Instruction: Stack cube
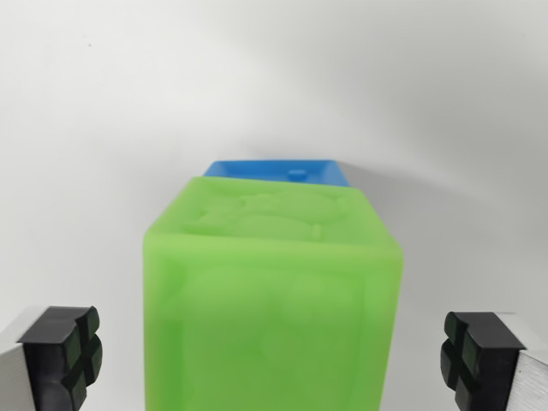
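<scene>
Green cube (272, 300) fills the lower centre of the frame, apparently sitting on the blue cube (281, 170) peeking out behind its top edge. Gripper (272, 360) jaws spread wide, clear of both sides. Stack looks done; only retreat left.

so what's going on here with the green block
The wrist view looks down on a translucent green plastic cube sitting between the robot's gripper fingers. The gripper is open, its black pads clear of the cube on both sides. A blue plastic cube peeks out just behind the green one on the white table.
</scene>
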You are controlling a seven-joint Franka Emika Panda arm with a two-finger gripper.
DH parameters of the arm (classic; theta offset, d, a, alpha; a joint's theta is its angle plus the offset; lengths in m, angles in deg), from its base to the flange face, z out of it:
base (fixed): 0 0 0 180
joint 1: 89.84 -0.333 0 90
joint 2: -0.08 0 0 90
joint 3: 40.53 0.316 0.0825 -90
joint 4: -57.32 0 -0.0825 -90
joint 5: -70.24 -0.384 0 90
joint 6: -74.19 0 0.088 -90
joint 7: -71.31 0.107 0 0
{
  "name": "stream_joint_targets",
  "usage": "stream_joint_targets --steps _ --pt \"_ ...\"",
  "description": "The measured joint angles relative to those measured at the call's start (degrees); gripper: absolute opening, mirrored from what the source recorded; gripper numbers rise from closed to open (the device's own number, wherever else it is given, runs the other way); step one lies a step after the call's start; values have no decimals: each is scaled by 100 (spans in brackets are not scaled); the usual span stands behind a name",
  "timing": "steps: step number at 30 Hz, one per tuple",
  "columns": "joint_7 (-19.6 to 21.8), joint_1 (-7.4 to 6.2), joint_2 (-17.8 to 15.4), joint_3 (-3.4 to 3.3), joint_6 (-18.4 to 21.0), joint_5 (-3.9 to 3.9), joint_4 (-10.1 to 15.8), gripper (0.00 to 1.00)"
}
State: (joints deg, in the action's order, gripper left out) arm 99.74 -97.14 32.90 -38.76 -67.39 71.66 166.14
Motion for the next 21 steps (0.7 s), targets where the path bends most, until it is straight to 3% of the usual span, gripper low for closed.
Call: stream_joint_targets --steps 21 --pt "-5 0 -801 8 797 -22 -9 100"
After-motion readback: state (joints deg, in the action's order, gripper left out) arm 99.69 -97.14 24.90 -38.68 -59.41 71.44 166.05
